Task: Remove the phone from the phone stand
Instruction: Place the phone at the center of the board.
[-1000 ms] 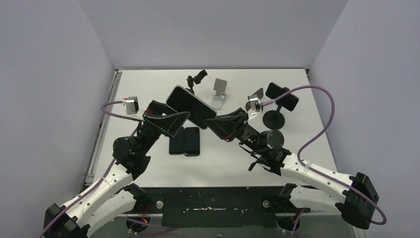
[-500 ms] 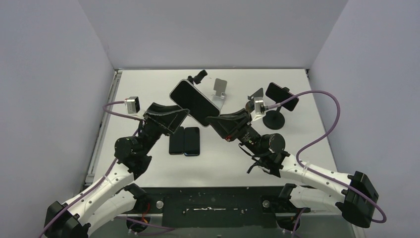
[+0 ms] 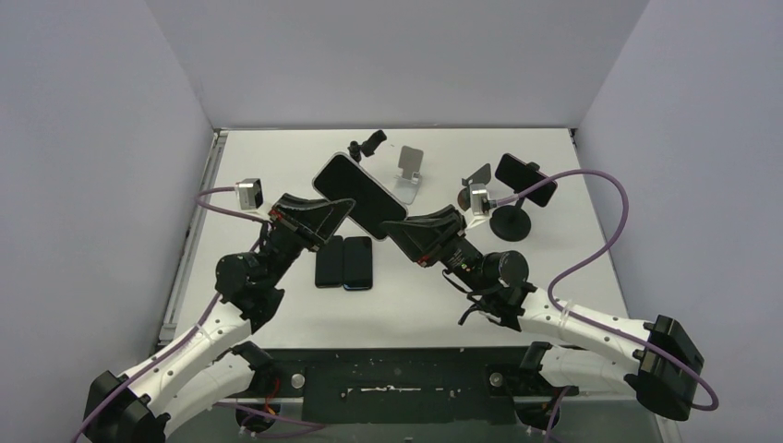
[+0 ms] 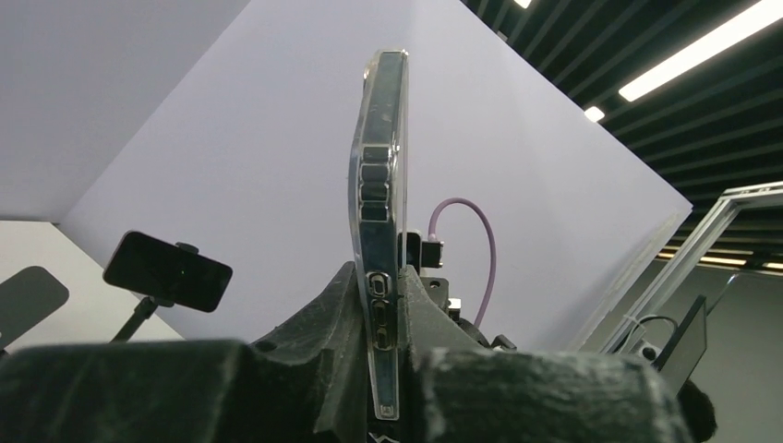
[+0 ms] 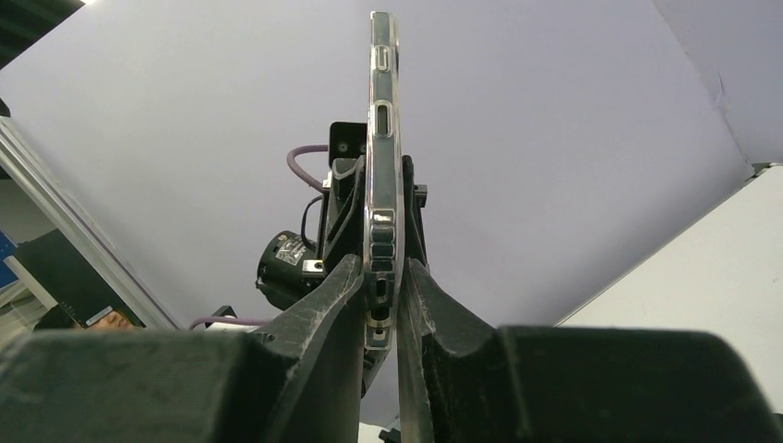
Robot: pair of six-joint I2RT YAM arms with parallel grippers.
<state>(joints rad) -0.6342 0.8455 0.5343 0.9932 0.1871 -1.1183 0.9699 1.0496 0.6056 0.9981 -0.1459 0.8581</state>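
From above, you see the phone (image 3: 360, 194) held in the air over the middle of the table (image 3: 277, 157). It is tilted, with the left gripper (image 3: 343, 209) pinching its near-left edge and the right gripper (image 3: 395, 224) pinching its near-right end. It touches no stand: the silver stand (image 3: 411, 173) sits bare just behind it, so the lift-off looks done and only a put-down remains. 2 spare phones (image 3: 343, 262) lie flat on the table beneath the held one. A black stand (image 3: 510, 221) to the right carries a phone of its own.

In the left wrist view, the phone stands edge-on between the jaws, which are closed onto its lower part. Most of its length rises unsupported.

In the right wrist view, it is much the same: the jaws are clamped on the case near the side buttons and the left gripper's fingers hold it further up.

Your risk is the double hold. If the 2 arms move out of step, they may twist the phone or drag it through 1 set of pads. If 1 gripper lets go while the other grips only a short stretch, the long free end may swing, slip and drop onto the phones below
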